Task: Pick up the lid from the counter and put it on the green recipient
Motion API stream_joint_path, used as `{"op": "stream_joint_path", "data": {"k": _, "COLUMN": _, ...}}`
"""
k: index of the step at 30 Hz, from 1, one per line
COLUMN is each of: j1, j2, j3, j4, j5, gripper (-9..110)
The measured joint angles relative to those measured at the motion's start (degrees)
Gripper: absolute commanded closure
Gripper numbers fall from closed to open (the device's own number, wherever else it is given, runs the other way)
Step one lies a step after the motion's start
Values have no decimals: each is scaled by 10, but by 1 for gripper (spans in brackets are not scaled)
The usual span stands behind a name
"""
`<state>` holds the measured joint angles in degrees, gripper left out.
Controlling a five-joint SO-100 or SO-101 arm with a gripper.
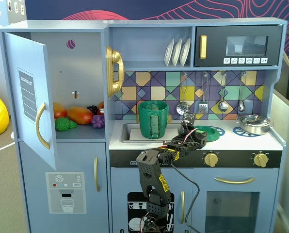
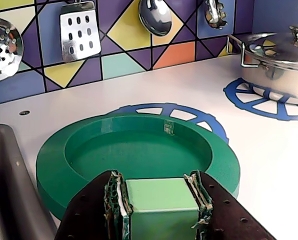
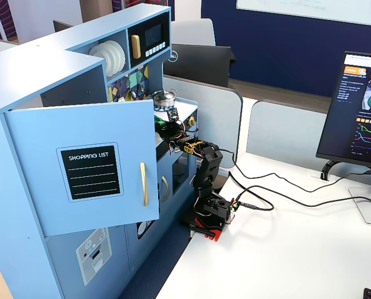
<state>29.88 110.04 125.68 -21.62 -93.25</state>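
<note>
The lid (image 2: 139,150) is a flat round dark-green disc with a sunken middle. It lies on the white counter over a blue burner print, and it also shows in a fixed view (image 1: 211,132). My gripper (image 2: 156,177) is at the lid's near rim. Its jaws are shut on a light-green square block there, which looks like the lid's knob. The green recipient (image 1: 153,119) is a tall dark-green pot with a ribbed strip. It stands in the sink, left of the gripper (image 1: 189,127). In another fixed view the gripper (image 3: 167,124) reaches into the kitchen.
A shiny silver pan (image 2: 276,62) with its own lid sits on the right burner. Ladles and a spatula (image 2: 79,30) hang on the tiled back wall. The sink (image 2: 9,190) is left of the lid. The fridge door (image 1: 30,97) stands open at far left.
</note>
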Motion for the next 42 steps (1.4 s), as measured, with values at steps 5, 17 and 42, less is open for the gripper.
{"op": "stream_joint_path", "data": {"k": 5, "j1": -1, "j2": 0, "j3": 0, "j4": 0, "j5": 0, "gripper": 102}}
{"op": "stream_joint_path", "data": {"k": 17, "j1": -2, "j2": 0, "j3": -71, "j4": 24, "j5": 0, "gripper": 102}}
{"op": "stream_joint_path", "data": {"k": 42, "j1": -148, "j2": 156, "j3": -287, "j4": 336, "j5": -4, "gripper": 102}}
